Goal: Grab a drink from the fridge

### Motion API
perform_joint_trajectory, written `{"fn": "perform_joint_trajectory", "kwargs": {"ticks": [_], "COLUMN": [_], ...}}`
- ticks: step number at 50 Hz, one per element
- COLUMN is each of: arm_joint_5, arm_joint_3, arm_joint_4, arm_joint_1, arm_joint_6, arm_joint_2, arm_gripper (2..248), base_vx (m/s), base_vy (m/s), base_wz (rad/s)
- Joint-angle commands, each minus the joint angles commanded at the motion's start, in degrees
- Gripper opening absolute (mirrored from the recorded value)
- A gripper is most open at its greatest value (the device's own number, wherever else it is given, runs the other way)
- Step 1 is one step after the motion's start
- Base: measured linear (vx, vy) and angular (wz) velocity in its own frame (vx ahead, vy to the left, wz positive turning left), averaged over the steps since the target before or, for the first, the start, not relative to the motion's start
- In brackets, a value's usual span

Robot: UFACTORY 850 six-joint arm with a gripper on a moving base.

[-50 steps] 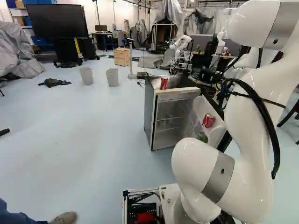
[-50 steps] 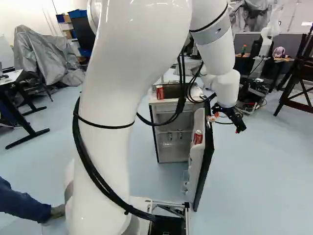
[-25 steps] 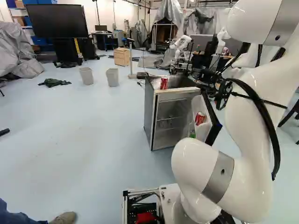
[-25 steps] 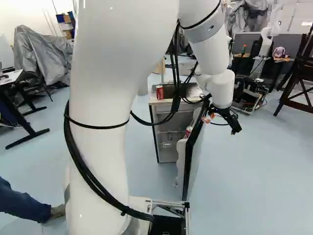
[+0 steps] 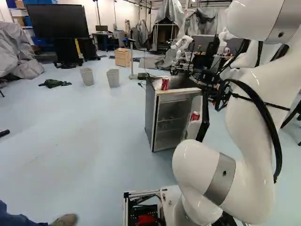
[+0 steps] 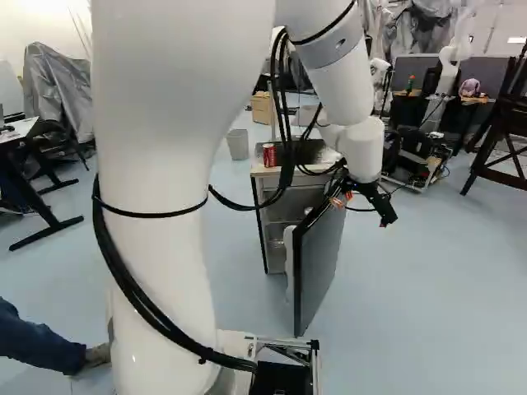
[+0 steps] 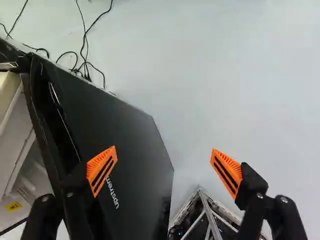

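My claw (image 6: 384, 216) has its fingers spread wide. One orange pad (image 7: 101, 171) lies over the dark outer face of the door (image 6: 321, 255), perhaps touching it, though I can't be sure; the other is out over the floor (image 7: 210, 75). One red can (image 5: 195, 116) sits on the door's inner side, across the door from my claw. Another red can (image 5: 165, 84) stands on top of the fridge (image 5: 151, 113), well apart from my claw.
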Motion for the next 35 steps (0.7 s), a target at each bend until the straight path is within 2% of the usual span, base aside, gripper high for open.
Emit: {"fn": "perform_joint_trajectory", "kwargs": {"ticks": [20, 35], "arm_joint_5": [0.0, 0.0], "arm_joint_3": [2.41, 2.73], "arm_joint_4": [0.0, 0.0], "arm_joint_1": [1.63, 1.91], "arm_joint_6": [0.0, 0.0], "arm_joint_2": [1.92, 2.03], "arm_gripper": [247, 247], "base_vx": [0.0, 0.0], "base_vy": [0.0, 0.0], "base_wz": [0.0, 0.0]}}
